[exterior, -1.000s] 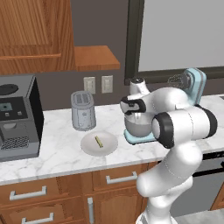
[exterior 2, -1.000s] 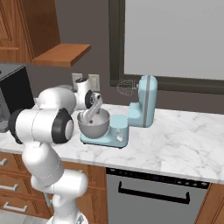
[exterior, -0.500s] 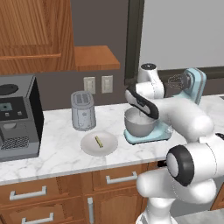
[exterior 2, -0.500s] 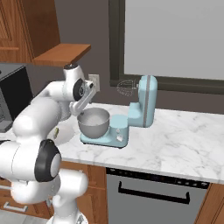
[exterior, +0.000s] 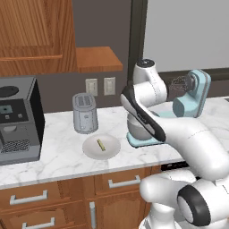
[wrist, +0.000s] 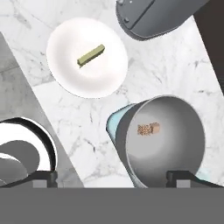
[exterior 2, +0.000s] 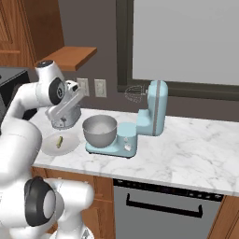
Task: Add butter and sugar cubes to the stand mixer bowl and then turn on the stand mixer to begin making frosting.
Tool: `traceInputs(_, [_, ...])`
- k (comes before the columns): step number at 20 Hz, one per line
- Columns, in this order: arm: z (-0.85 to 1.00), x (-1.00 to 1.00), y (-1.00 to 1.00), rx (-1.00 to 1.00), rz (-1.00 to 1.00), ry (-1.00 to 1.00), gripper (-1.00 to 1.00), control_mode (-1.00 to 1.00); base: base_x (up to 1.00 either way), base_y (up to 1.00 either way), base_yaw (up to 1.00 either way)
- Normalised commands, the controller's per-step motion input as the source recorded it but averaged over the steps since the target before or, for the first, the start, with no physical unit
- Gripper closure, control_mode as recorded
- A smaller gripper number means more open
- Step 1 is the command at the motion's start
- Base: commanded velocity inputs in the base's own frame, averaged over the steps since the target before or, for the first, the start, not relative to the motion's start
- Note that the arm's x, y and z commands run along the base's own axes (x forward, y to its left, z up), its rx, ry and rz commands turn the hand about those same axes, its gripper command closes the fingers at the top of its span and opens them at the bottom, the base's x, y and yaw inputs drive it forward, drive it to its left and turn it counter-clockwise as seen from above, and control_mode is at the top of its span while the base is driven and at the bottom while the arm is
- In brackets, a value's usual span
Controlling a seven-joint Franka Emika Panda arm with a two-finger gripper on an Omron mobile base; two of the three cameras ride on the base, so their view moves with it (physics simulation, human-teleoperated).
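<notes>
Yellow-green butter (wrist: 91, 55): 1 stick, lying flat on the white plate (wrist: 70, 83), long axis slanted across it. Your gripper (wrist: 111, 176) hangs empty, jaws wide, over the steel bowl (wrist: 183, 144); the butter lies up and left of it in the hand view. Sugar cubes (wrist: 148, 129): 2 or so, already in the bowl.

The plate (exterior: 101, 147) holding the butter (exterior: 101, 144) lies before the toaster (exterior: 85, 113); right of the plate, the stand mixer bowl (exterior 2: 99, 130) holds sugar cubes (wrist: 148, 129).
</notes>
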Motion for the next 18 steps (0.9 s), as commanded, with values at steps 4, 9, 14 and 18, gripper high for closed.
traceInputs(4, [0.03,-0.59,0.72,0.04,-0.33,0.0,-1.0,-1.0,0.0,0.0,0.0])
traceInputs(9, [0.0,-0.3,0.55,0.05,-0.36,0.0,-1.0,-1.0,0.0,0.0,0.0])
traceInputs(14, [-0.02,0.0,0.38,0.04,-0.36,0.0,-1.0,-1.0,0.0,0.0,0.0])
traceInputs(18, [-0.14,0.08,0.21,0.02,-0.35,0.0,-1.0,-1.0,0.0,0.0,0.0])
